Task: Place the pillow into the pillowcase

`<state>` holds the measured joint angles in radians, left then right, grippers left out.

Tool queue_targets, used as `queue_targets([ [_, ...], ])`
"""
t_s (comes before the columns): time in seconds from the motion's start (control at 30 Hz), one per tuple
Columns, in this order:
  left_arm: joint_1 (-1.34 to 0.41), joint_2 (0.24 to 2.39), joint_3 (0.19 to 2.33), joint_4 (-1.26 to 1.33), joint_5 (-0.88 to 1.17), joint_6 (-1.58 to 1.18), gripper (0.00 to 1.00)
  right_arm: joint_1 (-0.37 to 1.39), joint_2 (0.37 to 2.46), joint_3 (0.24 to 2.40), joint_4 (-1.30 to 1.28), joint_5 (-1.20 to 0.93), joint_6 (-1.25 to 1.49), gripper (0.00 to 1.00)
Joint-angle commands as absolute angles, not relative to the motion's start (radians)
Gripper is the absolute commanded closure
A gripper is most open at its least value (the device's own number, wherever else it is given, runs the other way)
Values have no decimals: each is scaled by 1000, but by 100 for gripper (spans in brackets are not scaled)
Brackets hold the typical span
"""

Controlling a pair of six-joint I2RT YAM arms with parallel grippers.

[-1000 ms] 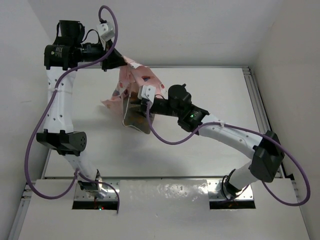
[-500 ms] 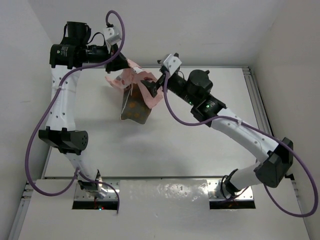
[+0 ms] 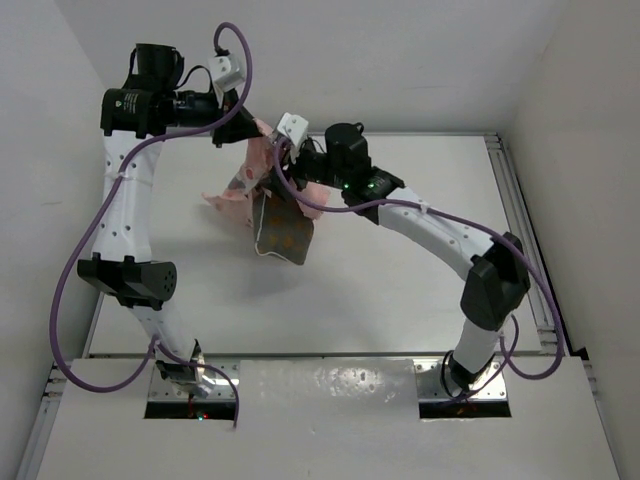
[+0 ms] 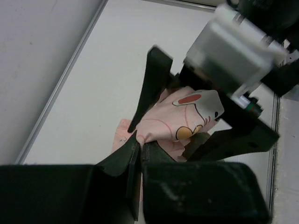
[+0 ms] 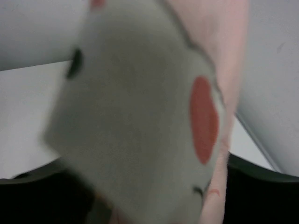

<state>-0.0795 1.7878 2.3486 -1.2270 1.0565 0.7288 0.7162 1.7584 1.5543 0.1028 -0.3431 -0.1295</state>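
Left wrist view: left gripper (image 4: 140, 142) is clenched on a bunched edge of the pink pillowcase (image 4: 187, 116). Right gripper (image 4: 163, 135) is released, its 2 fingers spread wide on either side of that cloth. From above, the grey pillow (image 3: 283, 235) hangs partly out of the pillowcase's lower end, low over the table (image 3: 400, 270).

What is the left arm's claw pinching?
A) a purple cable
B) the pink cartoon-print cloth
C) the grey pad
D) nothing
B: in the left wrist view the left gripper is shut on a fold of the pink pillowcase; the grey pillow lies well clear of its fingers.
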Motion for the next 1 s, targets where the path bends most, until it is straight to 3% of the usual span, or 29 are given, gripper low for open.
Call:
queue_targets([
  [0.0,-78,1743,2367,-1155,1109,744,100,723,1787,1589,129,-408,-52,28],
  [0.03,-75,1743,2367,-1144,1100,729,100,723,1796,1592,135,-426,-32,37],
  [0.07,-72,1740,2356,-1128,1091,703,100,723,1802,1594,141,-474,-14,68],
  [0.1,-60,1738,2349,-1077,1066,668,100,721,1810,1592,149,-489,45,87],
  [0.13,-52,1735,2339,-1053,1051,596,100,724,1818,1586,181,-500,76,100],
  [0.23,-29,1739,2257,-925,968,453,100,741,1824,1549,262,-569,176,100],
  [0.27,-25,1743,2235,-870,944,422,82,744,1825,1543,285,-578,240,100],
  [0.33,-21,1752,2194,-827,872,348,62,738,1832,1525,365,-588,303,100],
  [0.37,-21,1759,2153,-795,827,336,43,730,1833,1514,392,-580,374,100],
  [0.43,-20,1761,2114,-772,784,324,26,701,1839,1505,461,-526,449,100],
  [0.47,-14,1766,2088,-759,761,324,3,690,1844,1500,474,-499,522,100],
  [0.5,-9,1764,2079,-750,723,313,0,675,1847,1485,488,-435,560,100],
  [0.73,106,1740,1996,-684,649,201,0,516,1850,1332,440,-118,894,100],
  [0.9,25,1758,1921,-735,490,319,0,390,1851,1137,375,73,1139,100],
  [0.93,11,1767,1916,-759,465,331,11,370,1861,1087,359,83,1208,100],
  [0.97,-24,1782,1916,-778,463,372,44,351,1880,1071,323,72,1221,100],
])
